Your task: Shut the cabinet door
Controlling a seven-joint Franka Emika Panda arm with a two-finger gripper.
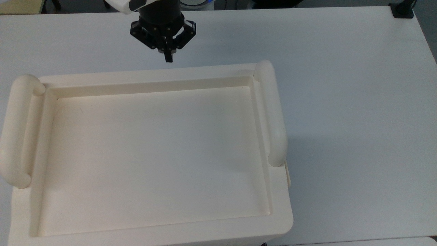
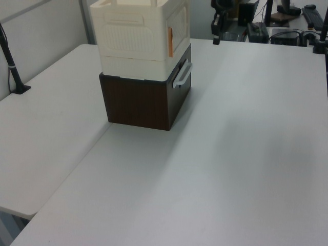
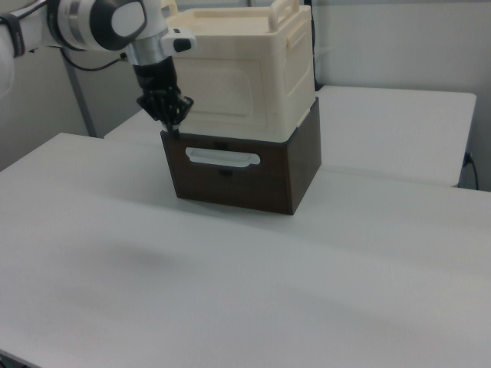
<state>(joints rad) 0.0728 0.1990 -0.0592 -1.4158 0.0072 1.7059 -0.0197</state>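
Hovering clear of cabinet (image 3: 253, 69), gripper (image 3: 173, 129) pinched shut, empty. Cabinet door (image 3: 230, 86) sits flush on front face, to right view's right of claw, apparently already closed.

We see big white tables (image 2: 230, 154) pushed together. At the top right in the left view, a desk holds dark computer gear (image 2: 287, 10). A pale wall (image 3: 399, 42) stands behind.
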